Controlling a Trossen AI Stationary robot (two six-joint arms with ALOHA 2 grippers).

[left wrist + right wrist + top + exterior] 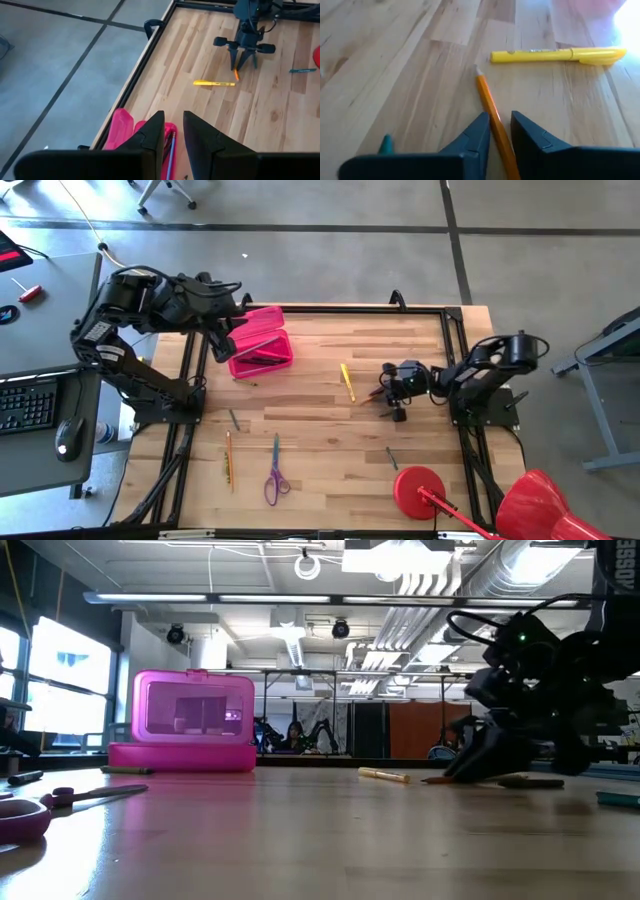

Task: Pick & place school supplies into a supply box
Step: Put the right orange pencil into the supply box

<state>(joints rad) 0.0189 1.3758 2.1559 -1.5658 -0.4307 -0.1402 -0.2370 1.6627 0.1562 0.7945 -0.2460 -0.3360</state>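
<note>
The pink supply box [262, 352] sits at the table's far left with its lid standing open [193, 705]; pens lie inside it [171, 147]. My left gripper [174, 122] hovers just above the box [228, 343], open by a narrow gap, holding nothing. My right gripper [500, 125] is down at the table right of centre [388, 393], closing on an orange pencil [487, 102]. A yellow pen [347, 381] lies flat beside it. Purple-handled scissors [275, 476], another orange pencil [228, 458] and a grey pen [233, 418] lie at the near left. My right gripper has the orange pencil between its two fingers, at a stretch of the shaft [496, 122] back from the tip. The fingers come at a slant from above and point along it. The pencil's tip [476, 70] rests on the table; the other end is hidden below the fingers.
A red round disc with a handle [420, 485] and a big red object [530, 502] sit at the near right corner. A small teal pen [392, 457] lies near them. A black frame rail [340, 308] runs along the table's far edge. The yellow pen lies on the wood between box and right gripper.
</note>
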